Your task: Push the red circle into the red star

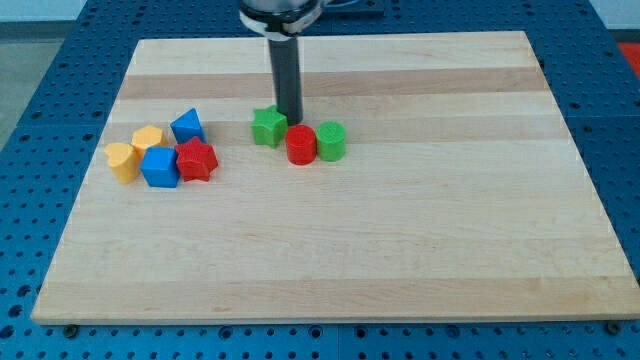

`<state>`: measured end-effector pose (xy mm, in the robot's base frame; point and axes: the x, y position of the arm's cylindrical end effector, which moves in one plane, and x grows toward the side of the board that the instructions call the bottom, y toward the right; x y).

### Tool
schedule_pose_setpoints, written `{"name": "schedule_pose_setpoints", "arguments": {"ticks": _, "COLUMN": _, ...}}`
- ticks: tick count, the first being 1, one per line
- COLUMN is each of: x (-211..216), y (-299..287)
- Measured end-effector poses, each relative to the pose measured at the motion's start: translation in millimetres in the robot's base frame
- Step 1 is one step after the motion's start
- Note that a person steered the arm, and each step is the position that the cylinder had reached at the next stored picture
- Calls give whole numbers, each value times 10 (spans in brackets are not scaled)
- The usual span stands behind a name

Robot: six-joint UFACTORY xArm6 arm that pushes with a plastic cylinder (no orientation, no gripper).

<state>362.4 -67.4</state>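
The red circle stands near the board's middle, between a green star on its left and a green circle touching its right side. The red star lies at the view's left in a cluster of blocks. My tip is at the end of the dark rod, just above the red circle's top edge and right of the green star.
The left cluster holds a blue triangle, a blue cube, a yellow hexagon and a yellow block. The wooden board lies on a blue perforated table.
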Motion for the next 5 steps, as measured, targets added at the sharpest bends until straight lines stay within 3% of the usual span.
{"name": "schedule_pose_setpoints", "arguments": {"ticks": 2, "x": 1, "y": -407}}
{"name": "schedule_pose_setpoints", "arguments": {"ticks": 5, "x": 52, "y": 719}}
